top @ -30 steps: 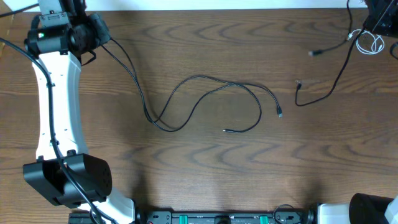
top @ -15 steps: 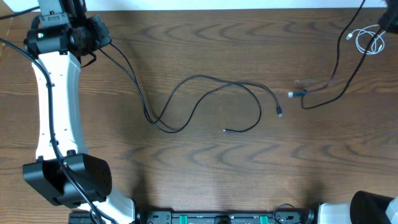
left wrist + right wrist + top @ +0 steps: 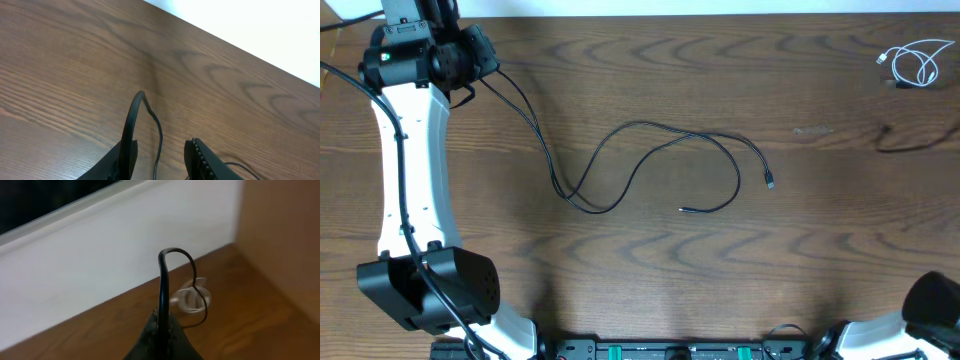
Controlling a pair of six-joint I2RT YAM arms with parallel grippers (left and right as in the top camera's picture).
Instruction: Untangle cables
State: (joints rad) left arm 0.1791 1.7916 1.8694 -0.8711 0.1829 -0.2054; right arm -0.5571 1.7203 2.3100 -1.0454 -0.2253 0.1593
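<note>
Cables, overhead: I see the long black cable (image 3: 645, 123) looping across the middle of the table (image 3: 650, 290) from the left arm (image 3: 415, 150) at upper left, and the white cable (image 3: 915, 62) coiled upper right. Left wrist: left gripper (image 3: 162, 145) stands parted, that cable arching loose between its fingers. Right wrist: right gripper (image 3: 162, 327) is pinched tight on a second black cable (image 3: 163, 280), with a white wall (image 3: 100, 270) behind.

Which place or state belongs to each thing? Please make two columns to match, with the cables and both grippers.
1 white cable
2 long black cable
3 left gripper
4 right gripper

A shut on a thin black cable
B coiled at the far right corner
C open
D looping across the middle of the table

Pairs: 1-B, 2-D, 3-C, 4-A
</note>
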